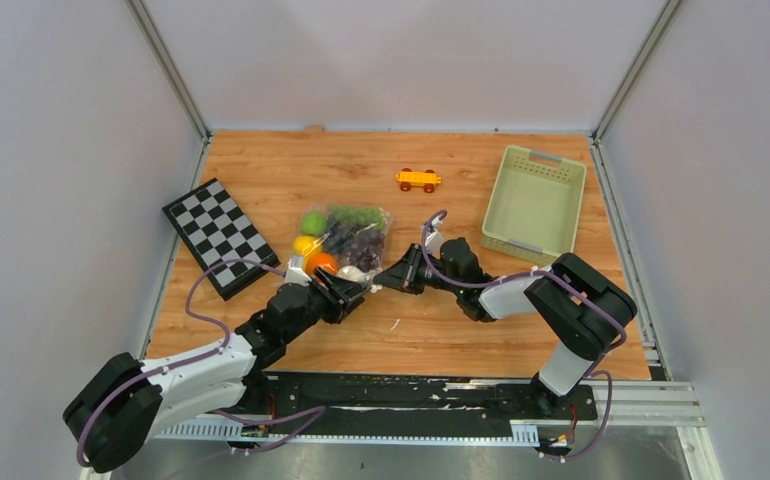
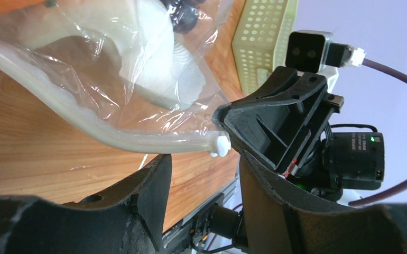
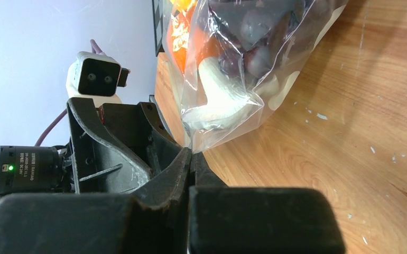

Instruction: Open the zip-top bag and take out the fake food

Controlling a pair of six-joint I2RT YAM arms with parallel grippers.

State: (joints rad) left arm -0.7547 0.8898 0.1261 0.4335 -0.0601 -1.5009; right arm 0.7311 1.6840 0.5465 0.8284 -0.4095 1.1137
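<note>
Jaws of the right gripper [image 3: 191, 159] clamp a corner of the zip-top bag [image 1: 385, 222] near the desk's middle; left gripper [image 2: 204, 177] jaws stand apart beside its zip strip [image 2: 138, 142].

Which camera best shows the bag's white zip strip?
Left wrist: the white zip strip of the clear crinkly zip-top bag runs uncovered to its end tab beside the right gripper. Top external shows the whole bag, the strip too small to make out; right wrist a pinched corner and the fake food inside.

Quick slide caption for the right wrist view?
Right gripper shut on a corner of the zip-top bag, fake food inside.
</note>
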